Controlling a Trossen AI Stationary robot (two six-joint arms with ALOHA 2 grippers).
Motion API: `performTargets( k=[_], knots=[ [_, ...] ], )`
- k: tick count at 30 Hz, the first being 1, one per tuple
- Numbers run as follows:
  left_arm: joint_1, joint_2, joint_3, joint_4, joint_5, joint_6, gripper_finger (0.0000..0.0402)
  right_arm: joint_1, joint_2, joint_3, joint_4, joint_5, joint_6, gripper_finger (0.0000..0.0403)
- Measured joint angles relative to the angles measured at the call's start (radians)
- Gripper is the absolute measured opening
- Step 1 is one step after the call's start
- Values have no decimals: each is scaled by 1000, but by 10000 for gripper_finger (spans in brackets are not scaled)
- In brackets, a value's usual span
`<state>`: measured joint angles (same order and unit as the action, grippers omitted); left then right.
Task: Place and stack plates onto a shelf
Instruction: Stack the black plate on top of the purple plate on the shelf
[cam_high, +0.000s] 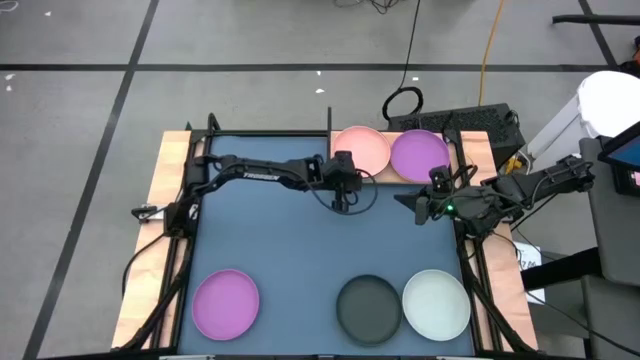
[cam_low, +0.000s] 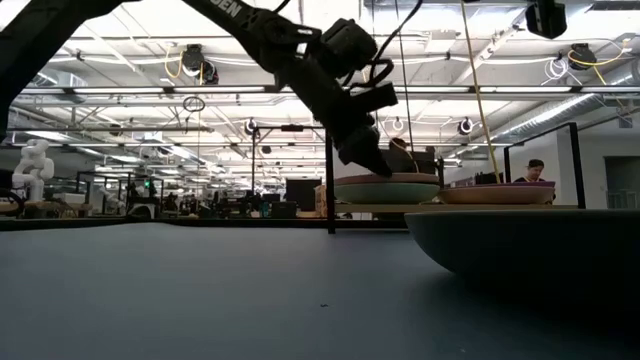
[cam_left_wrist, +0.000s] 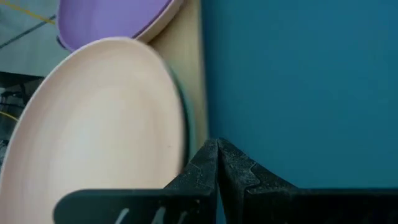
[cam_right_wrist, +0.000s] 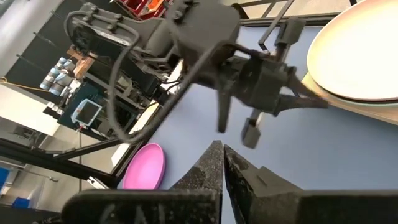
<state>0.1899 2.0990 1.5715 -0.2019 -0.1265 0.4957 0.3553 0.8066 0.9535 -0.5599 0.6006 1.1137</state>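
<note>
On the light-wood shelf (cam_high: 386, 179) at the far side a pink plate (cam_high: 360, 148) lies on top of a greenish plate, whose rim (cam_left_wrist: 184, 109) shows beneath it. A purple plate (cam_high: 419, 155) lies beside them. My left gripper (cam_left_wrist: 217, 149) is shut, its tips at the pink plate's near rim. My right gripper (cam_right_wrist: 219, 149) hangs shut above the mat near the shelf's right end (cam_high: 408, 202), holding nothing. A purple plate (cam_high: 226, 304), a black plate (cam_high: 368, 308) and a pale mint plate (cam_high: 436, 303) rest flat along the near edge. My left gripper's shut fingertips (cam_low: 374, 164) slant down from the table's left at the near-left rim (cam_left_wrist: 177, 146) of the pink plate. Whether they touch the rim, I cannot tell. The plate lies level on the stack.
A thin black upright rail (cam_high: 329, 128) stands at the shelf's left end, close to my left gripper. The blue mat (cam_high: 280, 240) lies bare between the shelf and the near row of plates. Wooden strips edge the table on both sides.
</note>
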Motion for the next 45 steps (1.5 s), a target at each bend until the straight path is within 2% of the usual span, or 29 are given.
performTargets(
  k=[9,13,18,22,27,34,40,45],
  knots=[
    [-57,-85,57,-79,12,-182,3,0,-15,0,-28,-7,-1,0],
    [-75,-145,57,-112,16,-327,3,0,-21,1,-84,-89,-1,0],
    [-104,-217,57,-230,12,-557,3,0,-20,0,-130,-242,0,0],
    [-153,-258,57,-313,12,-702,3,0,-10,0,-137,-319,-1,0],
    [-240,-281,57,-383,11,-808,3,0,15,0,-176,-358,0,0],
    [-372,-283,57,-428,-7,-1031,3,3,69,0,-286,-477,15,0],
    [-455,-283,57,-469,-14,-1178,3,28,98,0,-327,-500,26,0],
    [-492,-282,57,-578,-10,-1239,3,56,132,0,-373,-501,16,0]
  ],
)
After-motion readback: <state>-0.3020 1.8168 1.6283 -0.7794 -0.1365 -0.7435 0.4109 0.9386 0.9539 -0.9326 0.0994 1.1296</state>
